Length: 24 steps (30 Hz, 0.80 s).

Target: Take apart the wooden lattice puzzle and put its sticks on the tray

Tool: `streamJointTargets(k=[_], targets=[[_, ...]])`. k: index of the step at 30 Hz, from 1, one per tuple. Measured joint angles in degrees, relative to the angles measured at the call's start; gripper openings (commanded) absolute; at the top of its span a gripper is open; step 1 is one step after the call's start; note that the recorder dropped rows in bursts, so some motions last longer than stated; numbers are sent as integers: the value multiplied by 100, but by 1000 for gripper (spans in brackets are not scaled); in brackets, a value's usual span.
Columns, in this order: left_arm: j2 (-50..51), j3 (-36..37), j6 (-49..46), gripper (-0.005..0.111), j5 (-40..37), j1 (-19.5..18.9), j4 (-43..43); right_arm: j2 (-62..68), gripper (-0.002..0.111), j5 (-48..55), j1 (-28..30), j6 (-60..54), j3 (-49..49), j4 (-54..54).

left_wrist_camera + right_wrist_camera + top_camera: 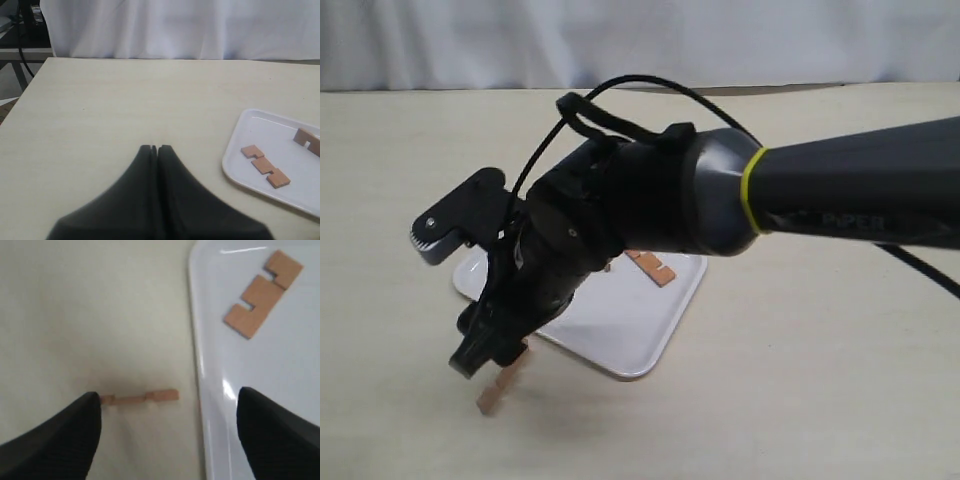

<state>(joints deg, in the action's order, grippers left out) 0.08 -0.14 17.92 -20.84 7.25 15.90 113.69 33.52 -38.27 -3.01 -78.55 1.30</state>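
Note:
No interlocked lattice shows, only loose sticks. One reddish-brown notched stick [140, 398] stands on its edge on the table just outside the white tray's rim [197, 365]; it also shows as the stick [500, 385] in the exterior view. My right gripper [167, 440] hangs open over it, one finger by the stick's end and the other over the tray; this gripper [490, 355] has reached across to the left. A second stick [262, 295] lies flat in the tray. The left wrist view shows two sticks [265, 166] [307, 140] in the tray [240, 150]. My left gripper [157, 148] is shut and empty, over bare table.
The right arm [840, 195] stretches across the tray [620, 345] and hides much of it. A white curtain [175, 25] backs the table's far edge. Pale bare tabletop [125, 100] lies around the tray.

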Motion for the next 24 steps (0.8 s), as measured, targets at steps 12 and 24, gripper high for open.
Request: streamJointTargets(k=[12, 24], targets=[[0, 0, 0, 0, 0, 0, 0, 185, 90, 323, -532, -277, 0, -1], [0, 0, 0, 0, 0, 0, 0, 436, 69, 371, -782, -3409, 0, -539]])
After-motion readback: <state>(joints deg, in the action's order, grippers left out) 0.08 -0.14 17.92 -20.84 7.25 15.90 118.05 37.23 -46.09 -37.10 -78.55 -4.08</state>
